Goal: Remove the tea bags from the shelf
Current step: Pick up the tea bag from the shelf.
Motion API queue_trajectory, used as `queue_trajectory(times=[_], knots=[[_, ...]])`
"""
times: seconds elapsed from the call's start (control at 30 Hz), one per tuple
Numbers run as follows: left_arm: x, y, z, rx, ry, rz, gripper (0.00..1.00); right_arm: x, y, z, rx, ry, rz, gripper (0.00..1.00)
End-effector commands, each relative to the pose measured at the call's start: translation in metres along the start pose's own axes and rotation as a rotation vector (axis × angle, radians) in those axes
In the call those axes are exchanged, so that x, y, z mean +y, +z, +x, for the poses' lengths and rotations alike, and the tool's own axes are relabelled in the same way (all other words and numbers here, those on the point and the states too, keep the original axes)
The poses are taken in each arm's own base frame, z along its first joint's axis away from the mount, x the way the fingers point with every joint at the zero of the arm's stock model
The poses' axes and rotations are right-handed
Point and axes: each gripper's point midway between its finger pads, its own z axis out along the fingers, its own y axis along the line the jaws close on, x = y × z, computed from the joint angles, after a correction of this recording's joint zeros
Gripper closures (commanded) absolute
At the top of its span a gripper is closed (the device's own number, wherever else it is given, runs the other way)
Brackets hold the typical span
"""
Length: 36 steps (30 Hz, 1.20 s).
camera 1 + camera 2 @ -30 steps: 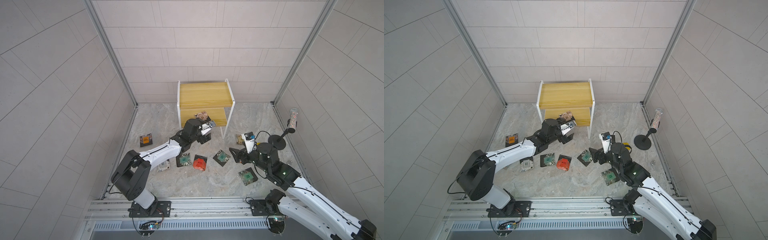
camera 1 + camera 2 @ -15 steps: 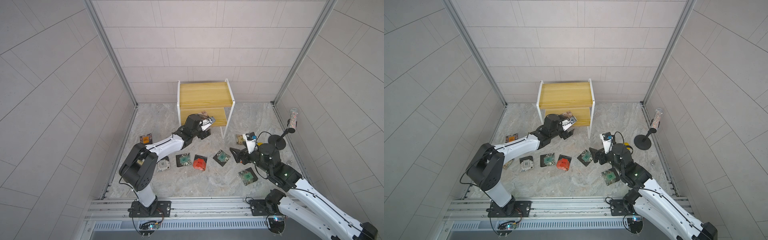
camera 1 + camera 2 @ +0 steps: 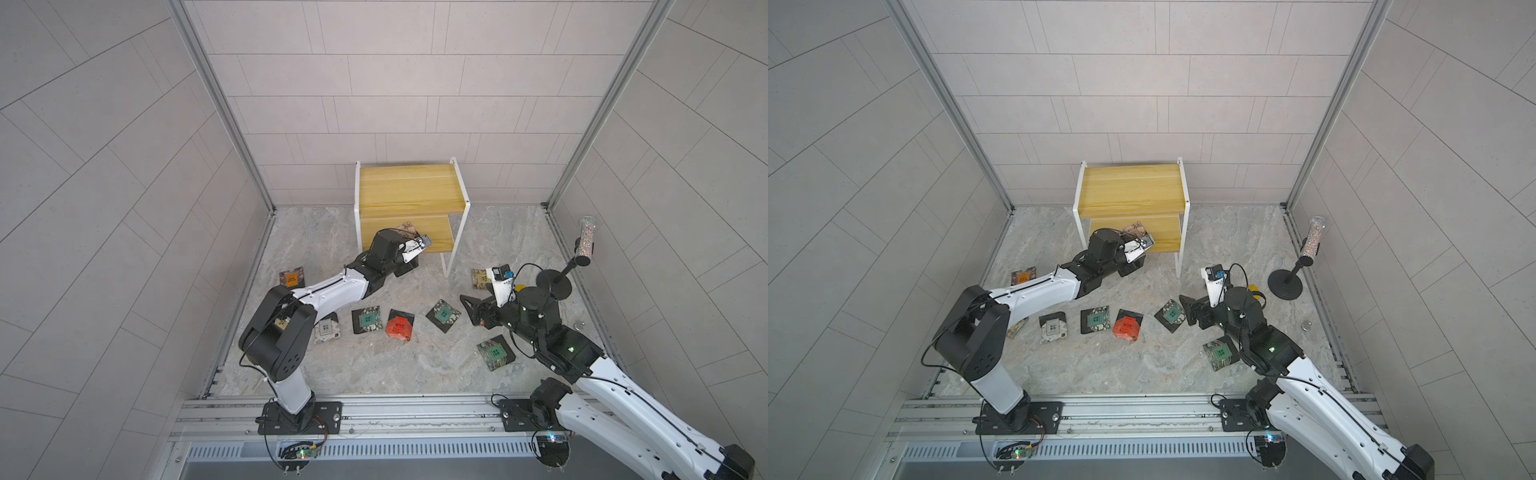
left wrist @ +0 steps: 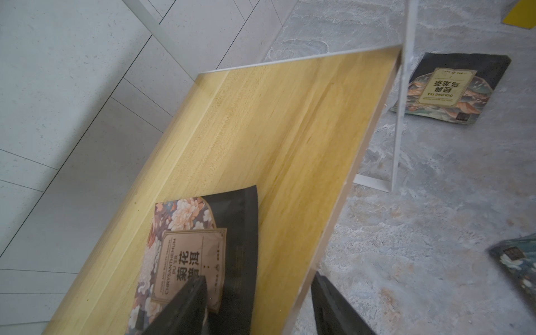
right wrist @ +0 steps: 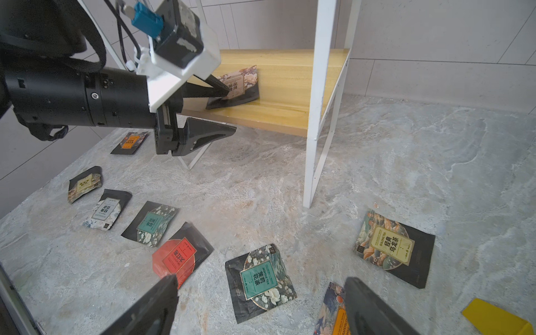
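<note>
A robotics lab test cell: grey panel walls (image 3: 415,104), marble-look floor (image 3: 415,370), aluminium mounting rail (image 3: 415,409) along the front.

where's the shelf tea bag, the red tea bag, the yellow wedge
shelf tea bag (image 4: 185,252): left wrist view, label
red tea bag (image 5: 178,255): right wrist view, label
yellow wedge (image 5: 496,319): right wrist view, bottom right
</note>
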Motion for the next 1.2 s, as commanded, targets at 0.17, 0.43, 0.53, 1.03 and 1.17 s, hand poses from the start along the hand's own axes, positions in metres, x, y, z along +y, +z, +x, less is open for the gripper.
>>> queue_trajectory(times=[0.17, 0.43, 0.53, 1.03, 1.17], knots=[[-0.006, -0.012, 0.005, 0.018, 0.002, 0.031, 0.51, -0.005, 0.001, 0.001, -0.016, 0.021, 0.020, 0.07], [-0.006, -0.023, 0.002, 0.013, -0.003, 0.036, 0.64, -0.005, 0.003, 0.001, -0.019, 0.030, 0.020, 0.07], [-0.005, -0.028, 0.001, 0.009, -0.003, 0.038, 0.68, -0.005, 0.004, 0.000, -0.021, 0.032, 0.018, 0.07], [-0.005, -0.063, -0.020, -0.032, 0.010, 0.016, 0.99, -0.006, 0.008, 0.003, -0.023, 0.036, 0.020, 0.07], [-0.008, -0.077, -0.025, -0.034, 0.016, 0.009, 1.00, -0.006, 0.008, 0.002, -0.026, 0.038, 0.019, 0.07]])
